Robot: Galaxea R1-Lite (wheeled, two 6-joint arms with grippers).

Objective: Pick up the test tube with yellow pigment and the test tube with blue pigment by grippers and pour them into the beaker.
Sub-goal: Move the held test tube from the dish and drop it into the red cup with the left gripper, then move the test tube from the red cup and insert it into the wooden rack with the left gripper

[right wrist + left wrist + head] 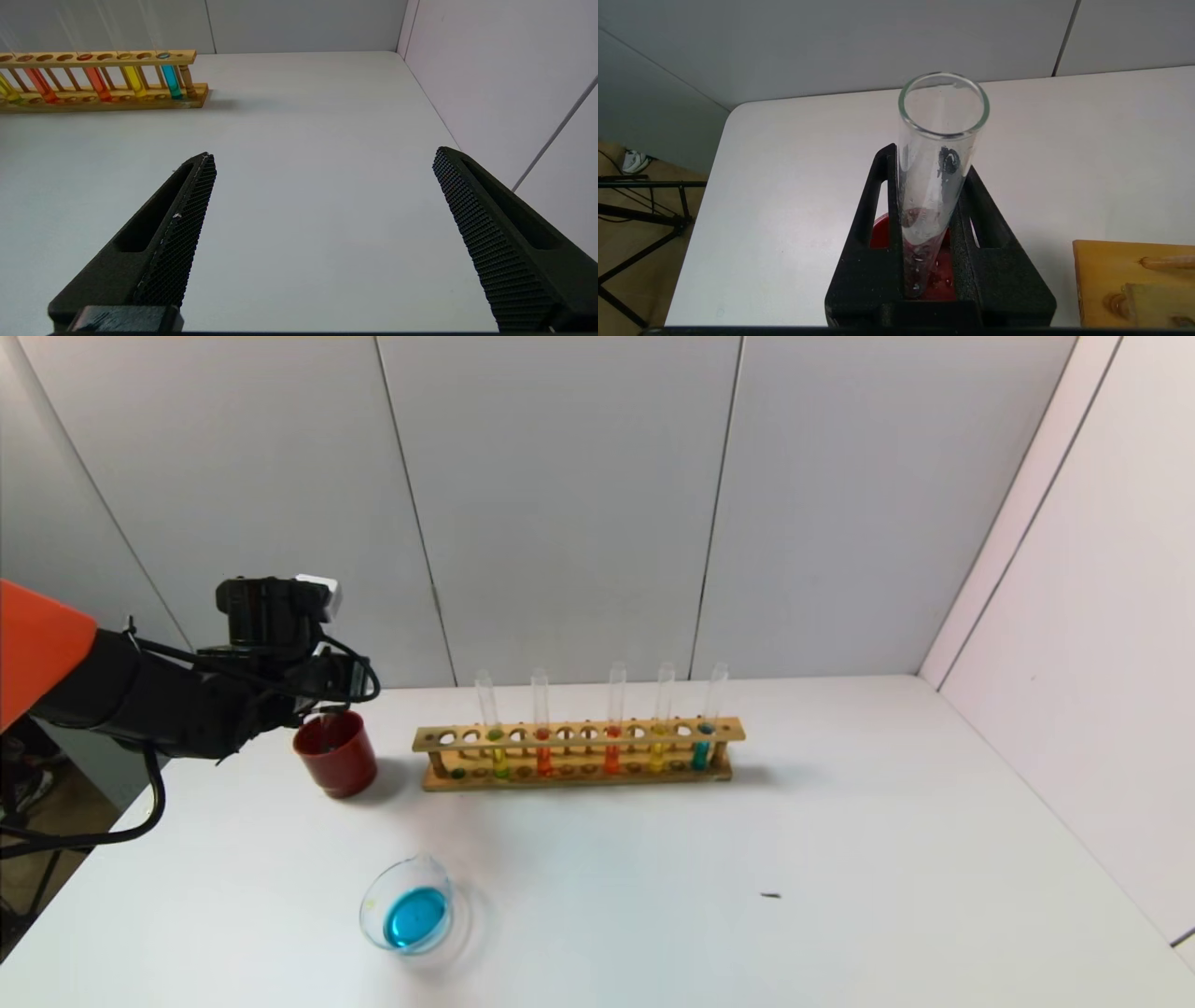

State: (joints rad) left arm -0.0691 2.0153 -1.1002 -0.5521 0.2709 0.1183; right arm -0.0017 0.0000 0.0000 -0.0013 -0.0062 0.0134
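Note:
My left gripper [322, 707] hangs over the dark-red cup [338, 761] at the table's left, shut on an empty clear test tube [941, 121]. The tube stands upright with its round end down inside the cup [878, 228]. The test tube with yellow pigment [499, 761] stands near the left end of the wooden rack [579, 735]. At the rack's right end stands the test tube with blue pigment [702, 749]. The beaker [369, 896], near the front left, holds blue liquid. My right gripper [323, 154] is open over bare table, out of the head view.
Two red-orange tubes [543, 758] and a golden-yellow tube [659, 756] also stand in the rack, with several holes empty. White walls close the back and right sides. A small dark speck [770, 895] lies on the table right of the beaker.

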